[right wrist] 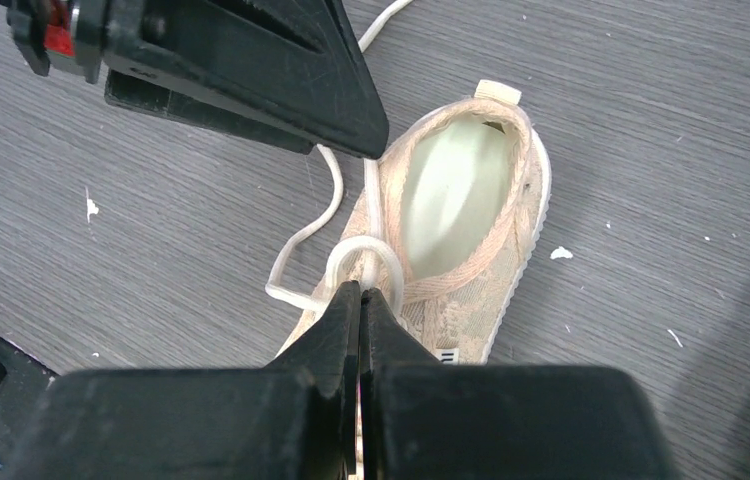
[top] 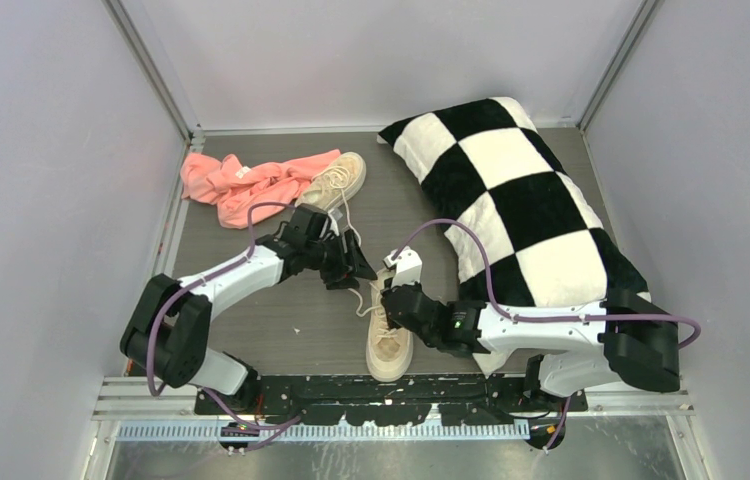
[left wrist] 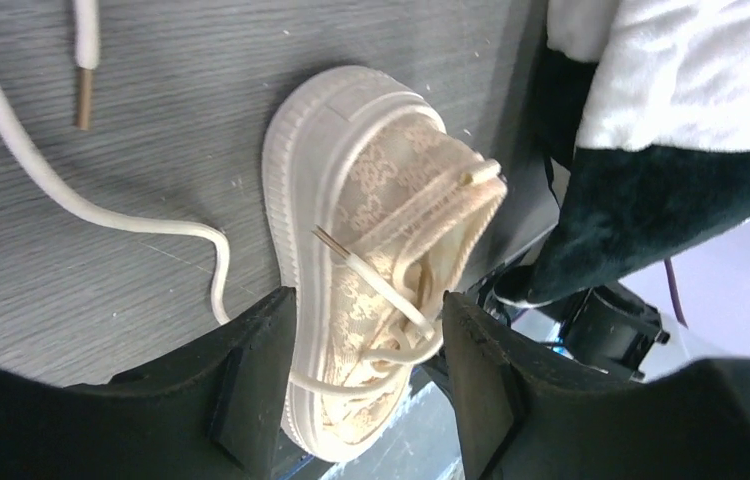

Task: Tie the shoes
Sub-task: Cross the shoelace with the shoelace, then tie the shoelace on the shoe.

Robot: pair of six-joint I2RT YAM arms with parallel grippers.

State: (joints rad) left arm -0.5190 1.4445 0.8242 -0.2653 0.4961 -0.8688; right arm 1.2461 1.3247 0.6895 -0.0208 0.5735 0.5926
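Grey wood-grain table (top: pixel 281 330), white walls. Checkered pillow (top: pixel 511 190) far right; pink cloth (top: pixel 241 185) far left. 2 shoes: far shoe (top: pixel 336 180) beside cloth, lace trailing loose; near shoe (top: pixel 389 340) centre. Left gripper (left wrist: pixel 366 330) jaws apart, empty, over near shoe. Right gripper (right wrist: pixel 361 295) pinched together on lace loop (right wrist: pixel 336 262). No finished bow visible; judged early, both shoes left to tie.

No legible text, small tag (right wrist: pixel 448 354) on sneaker (right wrist: pixel 456 200) unreadable

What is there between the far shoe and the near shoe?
The left gripper, jaws open, and a loose lace; the top view shows it.
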